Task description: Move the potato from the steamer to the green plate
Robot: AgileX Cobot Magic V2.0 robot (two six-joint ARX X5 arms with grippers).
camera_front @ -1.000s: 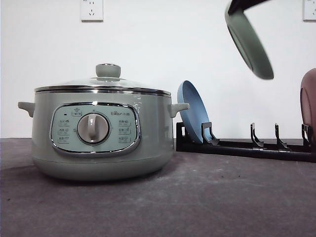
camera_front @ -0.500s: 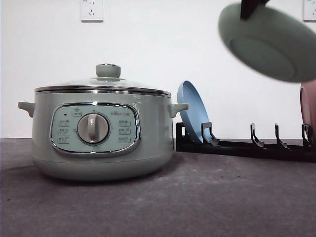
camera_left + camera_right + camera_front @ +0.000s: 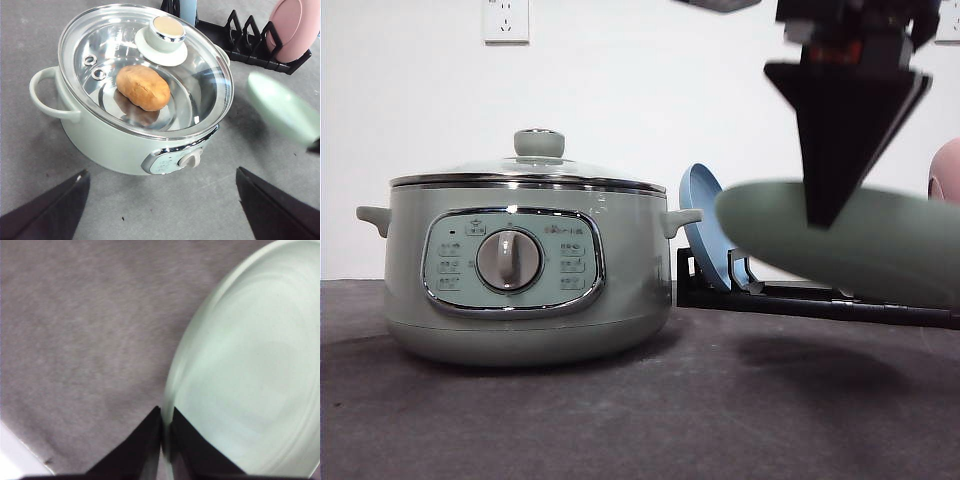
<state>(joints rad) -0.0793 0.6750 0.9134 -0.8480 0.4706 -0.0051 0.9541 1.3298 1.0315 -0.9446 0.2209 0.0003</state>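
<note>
Front view: the green plate point(image 3: 840, 238), clamped at its rim by the right gripper point(image 3: 825, 215), has been lowered and levelled right of the steamer point(image 3: 525, 265). Left wrist view: the potato point(image 3: 143, 87) is seen inside the lidded steamer; the left gripper point(image 3: 160, 210) is spread open. Right wrist view: the plate's rim is pinched.

The steamer point(image 3: 525, 260) is viewed side-on from table height in the front view, facing the wall. It is looked down upon from above its dial side in the left wrist view point(image 3: 145, 90). The green plate point(image 3: 250, 370), apparently very close and blurred, is shared with both other views.
</note>
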